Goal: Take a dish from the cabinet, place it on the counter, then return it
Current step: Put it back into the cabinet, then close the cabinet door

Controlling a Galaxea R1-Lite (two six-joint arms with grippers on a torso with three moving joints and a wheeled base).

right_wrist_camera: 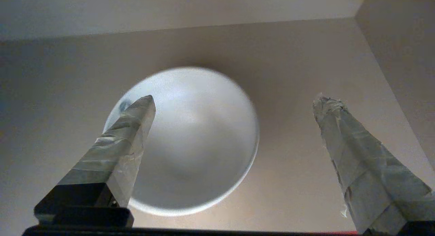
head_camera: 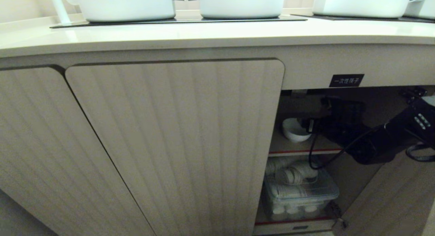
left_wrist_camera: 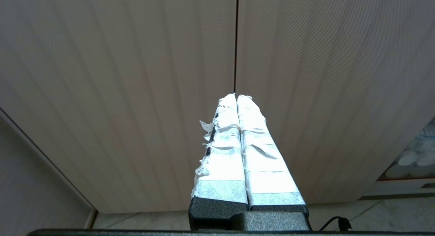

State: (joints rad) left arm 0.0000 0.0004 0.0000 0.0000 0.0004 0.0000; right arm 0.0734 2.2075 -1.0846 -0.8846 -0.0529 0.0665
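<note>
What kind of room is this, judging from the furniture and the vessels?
Probably a kitchen or a canteen serving area: large white pots stand on a long cream worktop, above a beige fluted cabinet whose shelf holds a small white bowl.

We found one sign that could be read: a small black label (head_camera: 346,80) with white Chinese characters, 一次性筷子, on the beige front strip of the cabinet (head_camera: 176,144), just under the counter (head_camera: 217,35). It sat above the open compartment, higher than the jaws of the right gripper (head_camera: 311,125) reaching in there. A little dark tag (head_camera: 300,227) on the bottom shelf edge, well below those jaws, was too small for us to read.
</note>
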